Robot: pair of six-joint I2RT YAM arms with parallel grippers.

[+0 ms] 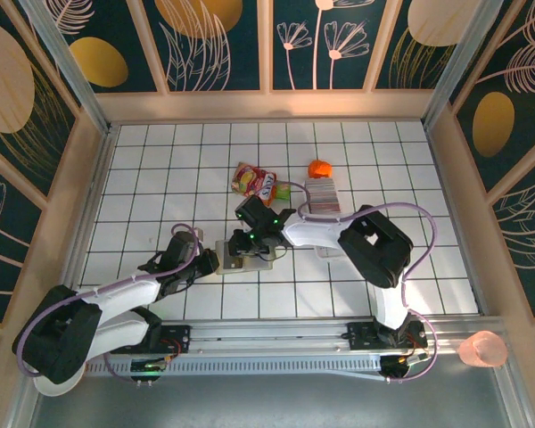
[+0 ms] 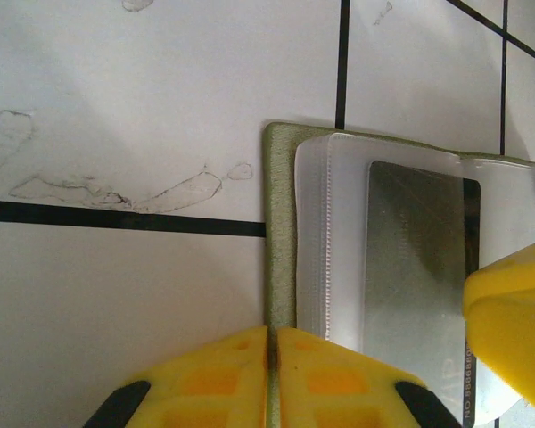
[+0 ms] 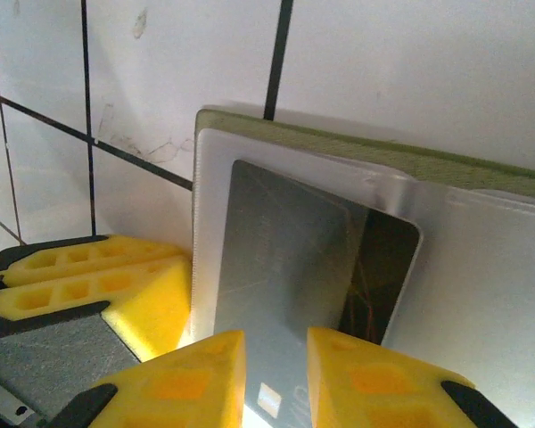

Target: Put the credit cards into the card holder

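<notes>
The card holder (image 1: 260, 262) lies open on the tiles just in front of the arms, olive-green outside (image 2: 281, 223), pale inside. My left gripper (image 2: 273, 332) is shut on its green left edge. A silvery credit card (image 3: 285, 250) sits partly inside a clear pocket, with a dark strip along the card's edge. My right gripper (image 3: 276, 343) hovers over the card's near end, its jaws a little apart, with the card lying flat below the gap. One right finger (image 2: 508, 308) shows in the left wrist view. More credit cards (image 1: 324, 198) stand on edge in a tray further back.
A colourful snack packet (image 1: 254, 182) and an orange object (image 1: 319, 168) lie behind the holder. A pink cup (image 1: 483, 349) stands off the table at the near right. Wooden walls enclose the tiled table.
</notes>
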